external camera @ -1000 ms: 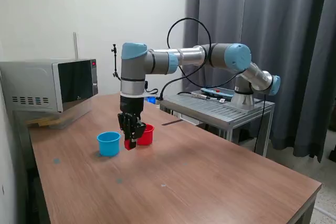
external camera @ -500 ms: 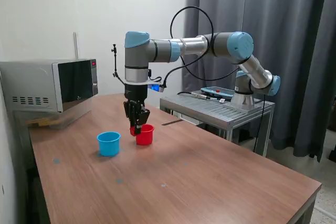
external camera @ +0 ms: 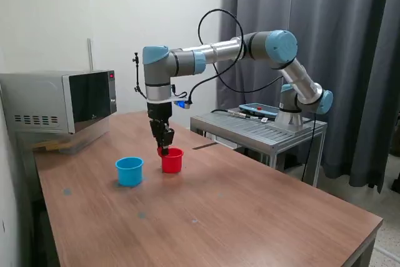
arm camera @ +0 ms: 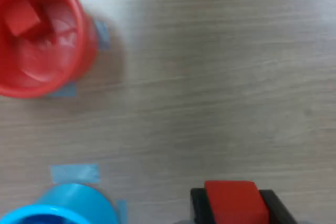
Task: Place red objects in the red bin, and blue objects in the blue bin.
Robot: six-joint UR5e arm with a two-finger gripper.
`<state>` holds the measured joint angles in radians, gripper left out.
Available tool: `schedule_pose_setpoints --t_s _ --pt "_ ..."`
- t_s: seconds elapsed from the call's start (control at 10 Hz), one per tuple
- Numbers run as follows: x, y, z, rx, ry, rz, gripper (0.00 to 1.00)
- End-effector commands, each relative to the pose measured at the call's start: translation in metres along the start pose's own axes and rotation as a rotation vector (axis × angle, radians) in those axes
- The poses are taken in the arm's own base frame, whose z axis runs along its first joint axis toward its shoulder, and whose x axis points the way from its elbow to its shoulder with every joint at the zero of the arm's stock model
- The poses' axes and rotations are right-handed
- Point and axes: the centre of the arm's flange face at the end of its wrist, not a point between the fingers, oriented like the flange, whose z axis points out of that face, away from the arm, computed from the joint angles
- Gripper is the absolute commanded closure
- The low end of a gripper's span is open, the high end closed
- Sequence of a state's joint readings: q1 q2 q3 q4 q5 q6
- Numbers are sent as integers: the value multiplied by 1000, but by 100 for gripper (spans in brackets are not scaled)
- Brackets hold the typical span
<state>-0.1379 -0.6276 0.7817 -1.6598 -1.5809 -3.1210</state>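
Your black two-finger end effector (external camera: 165,150) is pinched on a small matte red cube (arm camera: 231,201), seen in the wrist view as a flat-faced block squeezed between two dark fingers (arm camera: 198,206). In the exterior view it hangs at the centre-left of the frame, well above the counter, in front of the small round red plastic cup (external camera: 172,160). That cup is smooth, slightly tapered and rolled at the lip; the wrist view shows a second small red cube (arm camera: 21,17) already lying inside it. The small round light blue plastic cup (external camera: 129,171) stands just beside it, toward the exterior view's left, apart from the red one. Both rest on the wood-grain laminate counter (external camera: 250,211), which carries short strips of pale blue tape (arm camera: 75,173). No dark blue cubes can be made out in either view. A grey metal microwave (external camera: 59,101) sits at the left edge of the exterior frame.

Compared with one second ago, the end effector has risen slightly and shifted over the counter.
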Motion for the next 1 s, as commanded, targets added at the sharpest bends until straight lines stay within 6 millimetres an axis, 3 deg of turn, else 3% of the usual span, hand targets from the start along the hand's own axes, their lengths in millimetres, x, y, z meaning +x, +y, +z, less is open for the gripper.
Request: schedule_pose_setpoints --t_s 0.0,0.2,0.4,0.7,0.9 --pt "-28 -10 -9 10 0 41 100" --pt "-36 -19 -17 15 -1 51 100" --pt "-36 -42 -20 40 -1 54 100" --pt "-51 -89 -12 63 8 104 100" --pt "-54 -101 0 69 10 111 100"
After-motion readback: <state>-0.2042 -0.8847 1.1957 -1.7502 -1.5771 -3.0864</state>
